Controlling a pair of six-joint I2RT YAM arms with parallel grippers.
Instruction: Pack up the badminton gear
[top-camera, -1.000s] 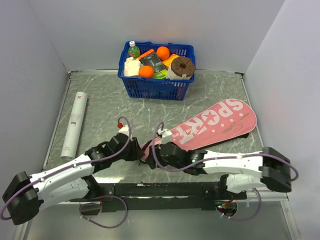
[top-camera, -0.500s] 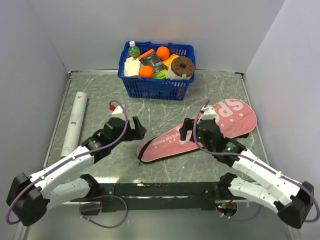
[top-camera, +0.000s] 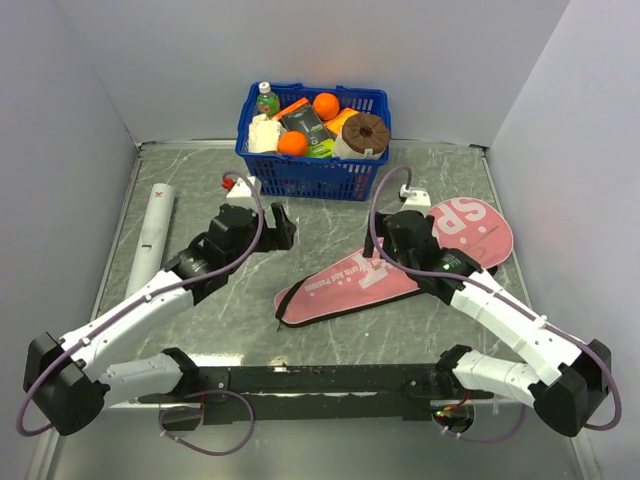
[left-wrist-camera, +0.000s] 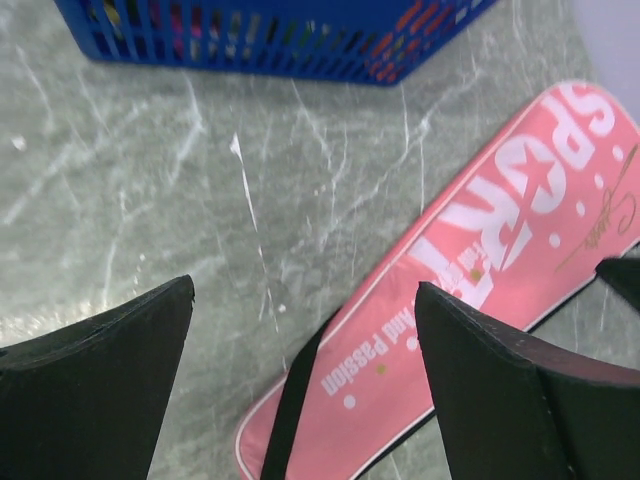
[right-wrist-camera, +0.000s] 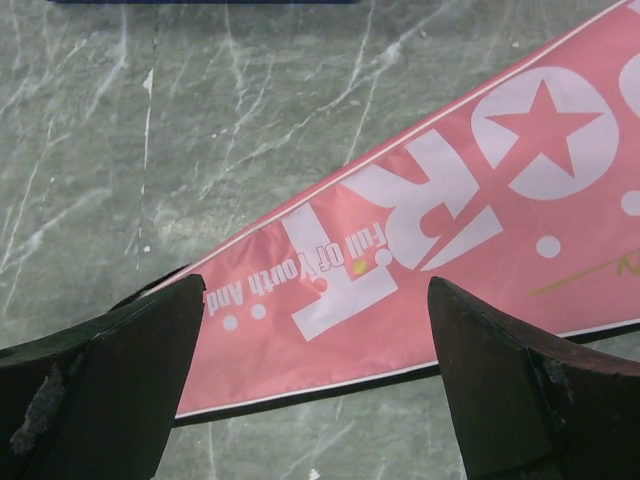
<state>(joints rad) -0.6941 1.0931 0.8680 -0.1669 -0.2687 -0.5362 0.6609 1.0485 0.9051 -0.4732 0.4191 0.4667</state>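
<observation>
1. The grey marbled table (top-camera: 330, 225) carries everything.
2. The pink "SPORT" cover (top-camera: 350, 285) lies flat, right of centre. Its wide end points to the far right and its narrow, black-edged end points to the near middle.
3. The blue basket (top-camera: 310, 175) of groceries stands at the far edge, apart from the cover.
4. The white tube (top-camera: 150, 235) lies lengthwise along the left side, well apart from the cover.
5. The right gripper (right-wrist-camera: 318, 285) hangs over the cover's lettered middle, jaws spread wide and grasping nothing.
6. The left gripper (left-wrist-camera: 305, 290) hangs over bare table just in front of the basket, jaws likewise released and empty.
</observation>
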